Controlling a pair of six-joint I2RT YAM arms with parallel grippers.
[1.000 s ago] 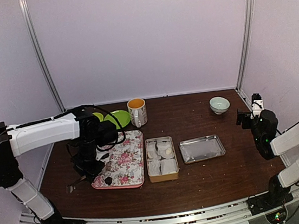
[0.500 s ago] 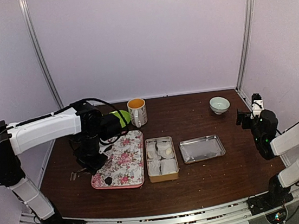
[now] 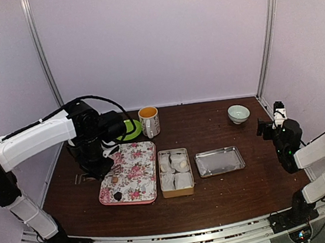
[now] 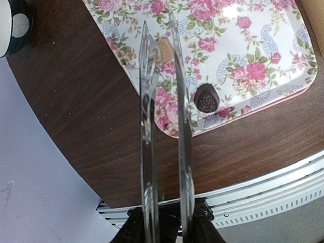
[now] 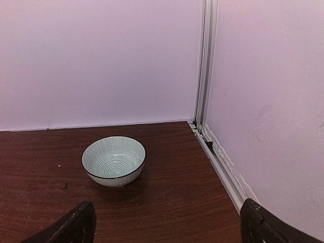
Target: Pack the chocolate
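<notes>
- The chocolate (image 4: 206, 98) lies loose on the floral tray (image 4: 263, 45), near its front edge and just beside the tongs (image 4: 147, 131), not between the blades.
- The left hand (image 4: 166, 225) is clamped on the tongs. Their blades stand narrowly apart, probably to pinch so small a piece.
- A tan morsel (image 4: 163, 48) sits between the tips; whether it is gripped cannot be told.
- The right hand (image 5: 167, 210) is wide open and empty, well apart above the tabletop (image 5: 167, 152), likely keeping clear.

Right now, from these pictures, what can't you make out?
Left wrist view: whether the left gripper pinches the tan piece or just straddles it.
Top view: the left gripper's tips, too thin to pick out; the chocolate, too small for detail.
Right wrist view: the right gripper, fingers cut off by the bottom edge.
</notes>
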